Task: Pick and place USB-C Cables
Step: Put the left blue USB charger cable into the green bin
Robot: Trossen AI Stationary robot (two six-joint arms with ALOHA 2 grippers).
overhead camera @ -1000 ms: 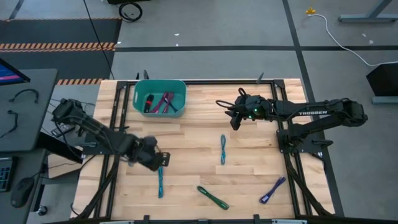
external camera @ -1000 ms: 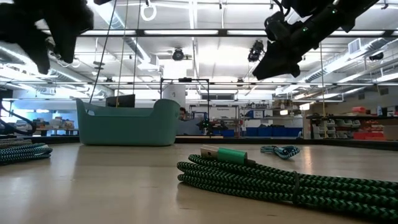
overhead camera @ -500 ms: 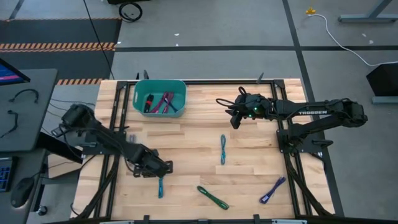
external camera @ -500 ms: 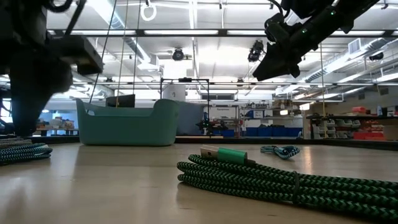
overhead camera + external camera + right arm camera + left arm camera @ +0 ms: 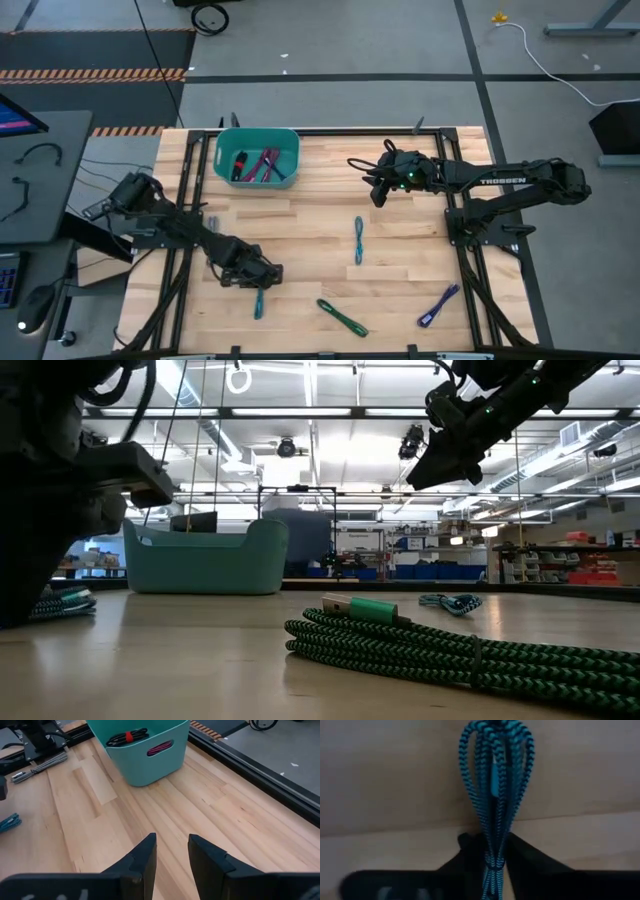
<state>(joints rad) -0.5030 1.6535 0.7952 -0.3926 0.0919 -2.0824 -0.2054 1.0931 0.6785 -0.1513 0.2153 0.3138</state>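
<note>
Change since earlier frame: left arm has swung down toward the lower left of the high view and lowered onto the teal-blue cable; right arm has not shifted.
Bench (image 5: 300, 215): pale wood, carrying every loose cable and the bin.
Bin (image 5: 257, 157): teal tub in the upper left of the bench, already holding dark, red-tied and magenta bundles, so it reads as the drop-off point.
Right gripper (image 5: 171, 851): hangs high over the upper right of the bench, fingers parted with nothing between them, apparently waiting clear of the work.
Left gripper (image 5: 494, 852): down at the bench surface, fingers straddling the teal-blue cable (image 5: 495, 795) near its tied end, closing on it. Its low, centred stance suits a pinch at the narrowest part.
Green cable (image 5: 341, 317): lower centre, untouched.
Second teal cable (image 5: 358, 240): centre of bench.
Purple cable (image 5: 438, 305): lower right.
</note>
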